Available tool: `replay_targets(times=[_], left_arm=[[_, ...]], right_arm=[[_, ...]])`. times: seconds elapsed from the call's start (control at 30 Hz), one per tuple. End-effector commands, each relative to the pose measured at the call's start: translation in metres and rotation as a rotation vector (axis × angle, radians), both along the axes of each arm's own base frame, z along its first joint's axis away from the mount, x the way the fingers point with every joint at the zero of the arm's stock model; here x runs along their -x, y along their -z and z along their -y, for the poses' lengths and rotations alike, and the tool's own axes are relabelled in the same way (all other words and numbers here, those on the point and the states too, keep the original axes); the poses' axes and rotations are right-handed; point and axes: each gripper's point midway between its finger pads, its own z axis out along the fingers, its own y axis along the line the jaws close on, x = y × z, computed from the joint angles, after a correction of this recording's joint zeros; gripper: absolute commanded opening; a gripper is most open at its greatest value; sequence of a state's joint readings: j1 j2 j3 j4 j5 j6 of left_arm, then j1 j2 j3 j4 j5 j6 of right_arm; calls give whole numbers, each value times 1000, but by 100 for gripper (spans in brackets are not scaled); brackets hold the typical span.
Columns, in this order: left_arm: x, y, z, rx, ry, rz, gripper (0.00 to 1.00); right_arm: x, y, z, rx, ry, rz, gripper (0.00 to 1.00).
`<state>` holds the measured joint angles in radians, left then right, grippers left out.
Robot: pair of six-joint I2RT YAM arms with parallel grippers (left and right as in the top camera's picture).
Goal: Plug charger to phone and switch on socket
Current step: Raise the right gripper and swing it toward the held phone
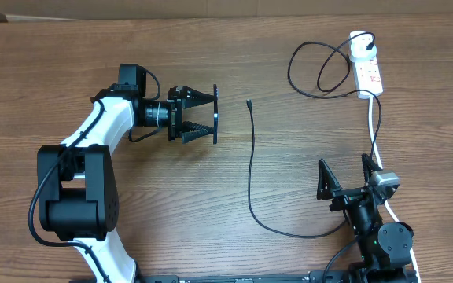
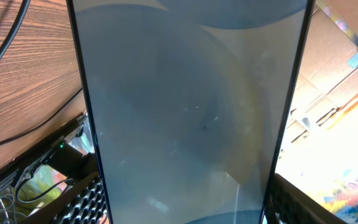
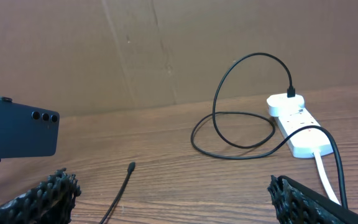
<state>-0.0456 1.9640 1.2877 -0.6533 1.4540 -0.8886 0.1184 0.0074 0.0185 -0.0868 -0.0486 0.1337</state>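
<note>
Overhead: your left gripper [image 1: 209, 116] reaches right at mid-table, clamped on the one phone [image 1: 215, 115], which it holds on edge. Your right gripper [image 1: 344, 177] sits near right, jaws wide and empty. Left wrist: the phone fills the view. Right wrist: one charger [image 3: 131, 167], one socket [image 3: 294, 124] far right.

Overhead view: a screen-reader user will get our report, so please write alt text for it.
The left gripper holds a smartphone on edge in its jaws over a wooden table, near the connector tip of a black charger cable. The cable loops to a white power strip at upper right; the right gripper is open and empty.
</note>
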Motion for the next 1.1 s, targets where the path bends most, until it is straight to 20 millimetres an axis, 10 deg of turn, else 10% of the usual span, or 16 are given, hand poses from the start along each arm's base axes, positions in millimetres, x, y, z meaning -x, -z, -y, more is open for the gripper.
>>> replay_targets(times=[0.0, 0.2, 0.53, 0.9, 1.07], left_arm=[[-3, -17, 0, 33, 7, 45, 57], [-4, -17, 0, 33, 7, 49, 57], [-4, -17, 0, 33, 8, 49, 57], [-4, -17, 0, 33, 8, 49, 57], [-4, -17, 0, 33, 8, 49, 57]], right_arm=[[0, 3, -2, 4, -11, 0, 100], [-2, -10, 11, 5, 68, 52, 100], [21, -78, -30, -490, -259, 195, 100], [61, -173, -22, -356, -269, 553, 100], [53, -187, -23, -183, -206, 448, 100]])
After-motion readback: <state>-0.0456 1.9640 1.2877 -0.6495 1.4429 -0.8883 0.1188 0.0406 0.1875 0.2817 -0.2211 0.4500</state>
